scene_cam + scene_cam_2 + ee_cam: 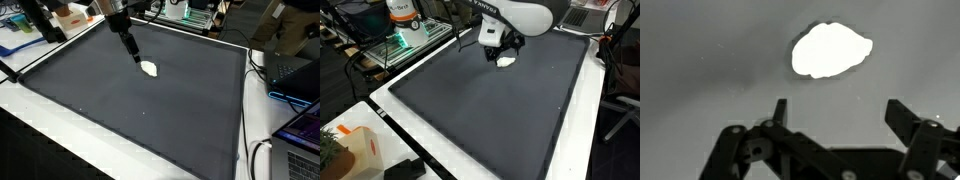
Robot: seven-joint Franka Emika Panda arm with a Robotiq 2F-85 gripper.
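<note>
In an exterior view the gripper (136, 58) slants down from the upper left of the frame, its tip just beside a white lump (149, 69) that lies upper middle on the dark mat (140, 115). The lump rests loose and flat, nothing propping or pinning it; whether the tip touches it I cannot tell. The mat covers the table (50, 135), whose white rim shows at lower left, likely to give a plain, soft ground

In an exterior view from another side the gripper (498, 52) hangs at top middle over the lump (506, 61), which peeks out just below and to the right of it. No container stands on the mat; the clutter (405, 30) at upper left is too small to tell any contents

In the wrist view the lump (830, 50) sits at upper middle, well lit, ahead of the gripper (837, 108). The fingers (780, 108) stand spread wide with nothing between them: released, empty
</note>
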